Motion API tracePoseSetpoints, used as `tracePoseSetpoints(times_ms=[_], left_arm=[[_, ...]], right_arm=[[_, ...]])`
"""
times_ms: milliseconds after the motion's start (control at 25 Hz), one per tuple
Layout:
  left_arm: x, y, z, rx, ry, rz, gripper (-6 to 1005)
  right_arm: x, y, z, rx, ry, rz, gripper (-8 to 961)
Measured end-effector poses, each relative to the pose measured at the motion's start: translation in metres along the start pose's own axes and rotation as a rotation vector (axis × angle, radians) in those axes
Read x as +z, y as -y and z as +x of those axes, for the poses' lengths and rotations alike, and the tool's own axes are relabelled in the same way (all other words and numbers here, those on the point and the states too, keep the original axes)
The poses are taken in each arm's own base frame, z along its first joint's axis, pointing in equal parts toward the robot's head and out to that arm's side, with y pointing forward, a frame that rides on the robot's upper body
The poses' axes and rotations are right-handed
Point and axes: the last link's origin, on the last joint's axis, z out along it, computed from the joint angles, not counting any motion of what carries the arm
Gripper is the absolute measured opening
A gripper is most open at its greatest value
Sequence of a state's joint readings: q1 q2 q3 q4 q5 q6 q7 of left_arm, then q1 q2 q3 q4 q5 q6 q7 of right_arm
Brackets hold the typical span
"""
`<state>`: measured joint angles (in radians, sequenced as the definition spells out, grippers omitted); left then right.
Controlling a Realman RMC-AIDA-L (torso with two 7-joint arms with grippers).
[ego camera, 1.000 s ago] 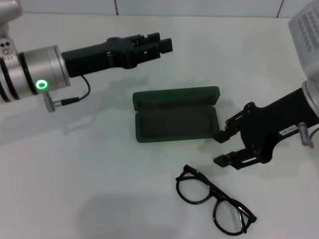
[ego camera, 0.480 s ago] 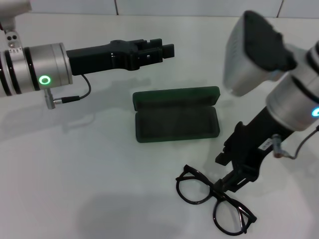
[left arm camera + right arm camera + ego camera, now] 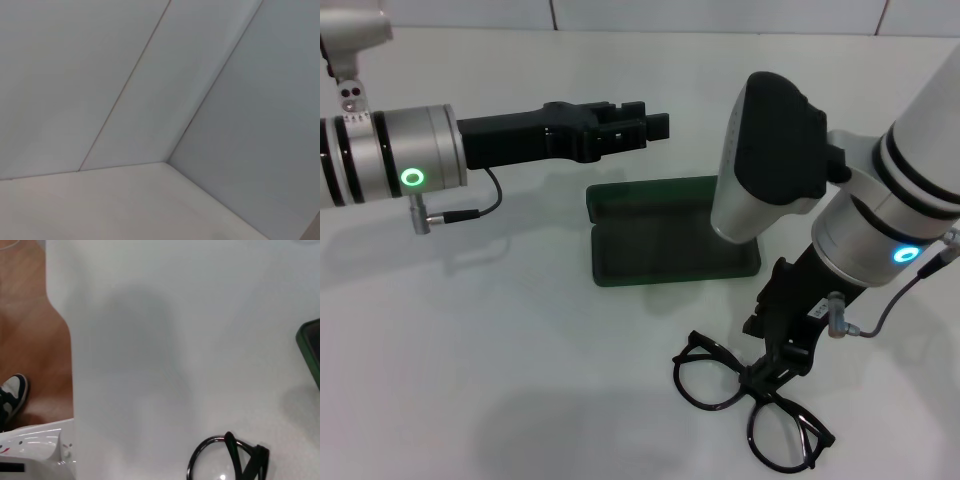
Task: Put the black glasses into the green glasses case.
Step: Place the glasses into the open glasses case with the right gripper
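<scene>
Reaching for the glasses, case open and waiting

Our left gripper (image 3: pixel 638 117) hung idle above the white table (image 3: pixel 470 380) toward its far edge, fingers partly open. Mid-table we had the green glasses case (image 3: pixel 660 248) lying open, ready to receive. Near the front edge the black glasses (image 3: pixel 745 400) lay flat, and our right gripper (image 3: pixel 775 370) stood over their bridge to lift them; it had not yet closed.
</scene>
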<state>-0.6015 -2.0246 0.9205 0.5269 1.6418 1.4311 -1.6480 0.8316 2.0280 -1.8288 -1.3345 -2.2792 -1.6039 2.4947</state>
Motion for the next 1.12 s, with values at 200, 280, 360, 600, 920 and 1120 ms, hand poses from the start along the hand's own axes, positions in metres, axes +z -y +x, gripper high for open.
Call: tracePoseSetpoints(times_ms=[200, 280, 360, 600, 920, 1120], left_arm=[[0.001, 0.000, 0.004, 0.009, -0.002, -0.002, 578], [0.001, 0.001, 0.004, 0.012, -0.001, 0.001, 578], [0.001, 0.002, 0.005, 0.015, 0.001, 0.005, 578], [0.002, 0.002, 0.006, 0.018, 0.003, 0.007, 579], [0.004, 0.002, 0.009, 0.026, 0.003, 0.005, 581], [0.004, 0.003, 0.009, 0.027, 0.002, 0.013, 581]], right_arm=[[0.012, -0.002, -0.001, -0.008, -0.009, 0.005, 514], [0.018, -0.003, -0.001, -0.017, -0.015, 0.009, 513], [0.023, -0.004, -0.001, -0.020, -0.018, 0.015, 512], [0.032, -0.004, 0.000, -0.020, -0.036, 0.031, 485], [0.037, -0.007, 0.002, -0.028, -0.052, 0.029, 343], [0.036, -0.005, 0.005, -0.026, -0.071, 0.039, 303]])
